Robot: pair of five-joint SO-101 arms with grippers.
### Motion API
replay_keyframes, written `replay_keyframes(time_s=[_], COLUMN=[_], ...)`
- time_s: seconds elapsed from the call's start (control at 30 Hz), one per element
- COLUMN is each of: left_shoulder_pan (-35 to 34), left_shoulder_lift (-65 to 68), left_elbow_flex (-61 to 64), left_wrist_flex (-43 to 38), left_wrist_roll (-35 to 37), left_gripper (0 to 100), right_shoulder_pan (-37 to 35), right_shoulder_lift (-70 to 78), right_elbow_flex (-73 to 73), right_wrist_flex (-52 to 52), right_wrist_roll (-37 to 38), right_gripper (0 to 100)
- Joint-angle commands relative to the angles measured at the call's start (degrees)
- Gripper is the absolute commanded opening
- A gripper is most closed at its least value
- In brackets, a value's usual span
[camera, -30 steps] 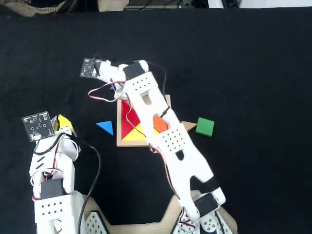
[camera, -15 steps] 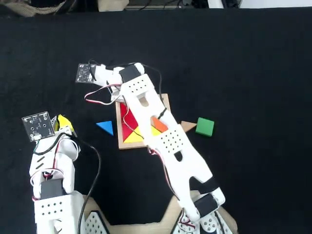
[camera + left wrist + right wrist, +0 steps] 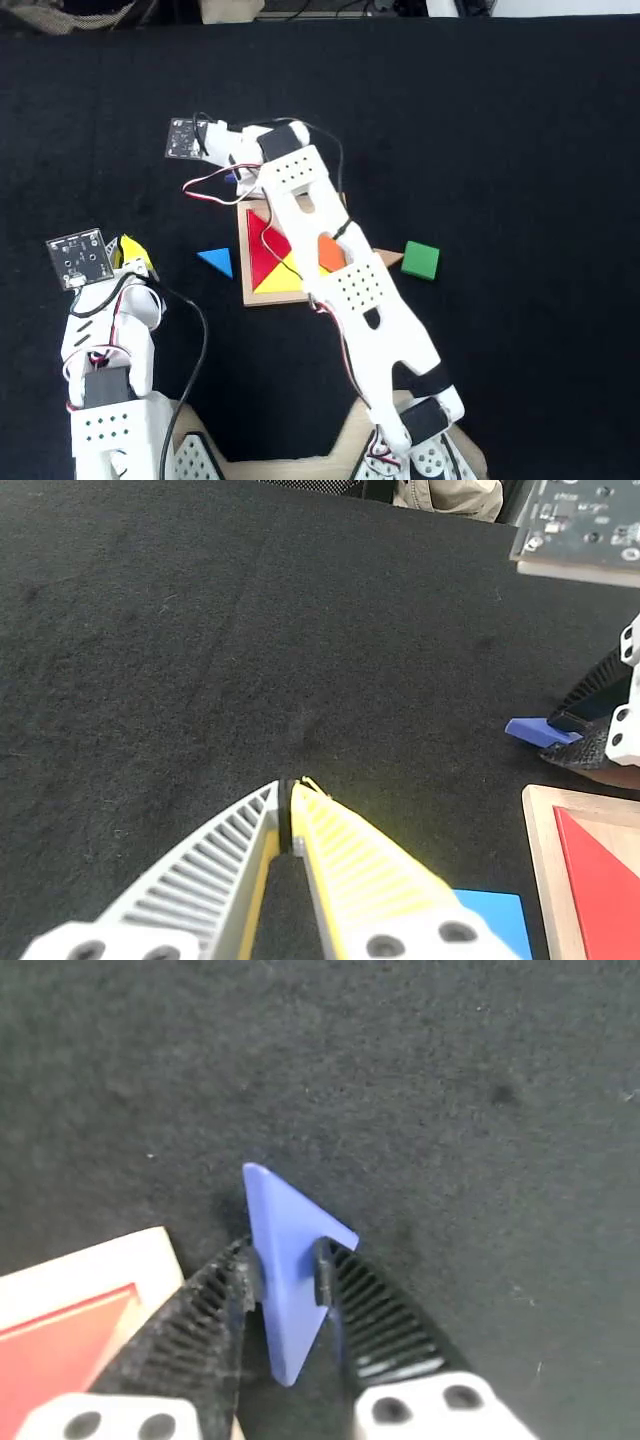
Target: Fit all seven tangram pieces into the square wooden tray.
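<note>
High view: right arm (image 3: pixel 345 290) stretches over the part-filled wooden tray (image 3: pixel 244 285). Left wrist view: left hand (image 3: pixel 288 790) clenched, empty, above tabletop (image 3: pixel 150 630). Right wrist view: right hand (image 3: pixel 285 1265) grasps blue triangle (image 3: pixel 292 1215) beside tray corner; it could twist and snag the rim.

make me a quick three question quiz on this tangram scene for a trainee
1. True or false: the right gripper is shut on the violet triangle.
2. Where is the green square? A) on the table, outside the tray B) inside the tray C) on top of a red piece
3. Fill in: the light blue piece lying between the left gripper and the tray is a ____.
Key: 1 true; 2 A; 3 triangle.
</note>
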Motion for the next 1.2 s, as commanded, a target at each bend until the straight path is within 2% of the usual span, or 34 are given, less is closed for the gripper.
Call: replay_keyframes(time_s=[0.0, 0.13, 0.37, 0.67, 0.83, 0.97, 1.17], left_shoulder_pan=[0.66, 0.66, 0.66, 0.66, 0.66, 0.66, 0.66], left_shoulder_lift=[-0.44, -0.44, -0.44, -0.44, -0.44, -0.44, -0.44], left_elbow_flex=[-0.92, -0.92, -0.92, -0.84, -0.75, -0.75, -0.75], left_wrist_flex=[-1.14, -1.14, -1.14, -1.14, -1.14, -1.14, -1.14], left_wrist_roll=[0.62, 0.62, 0.62, 0.53, -1.32, -1.67, -1.67], left_gripper=[3, 3, 3, 3, 3, 3, 3], right_shoulder_pan=[1.67, 2.2, 3.25, 5.71, 7.65, 9.41, 9.14], right_shoulder_lift=[1.1, -0.66, -4.35, -13.76, -20.26, -27.74, -48.57], right_elbow_flex=[1.45, -1.45, -15.6, -15.43, -14.55, -3.03, 28.7], right_wrist_flex=[-0.09, 1.67, 13.89, 21.19, 21.89, 21.89, 21.54], right_wrist_roll=[0.97, 0.26, -0.79, -4.4, -10.46, -13.27, -16.97], right_gripper=[1.5, 1.1, 1.1, 1.1, 1.1, 1.1, 1.1])
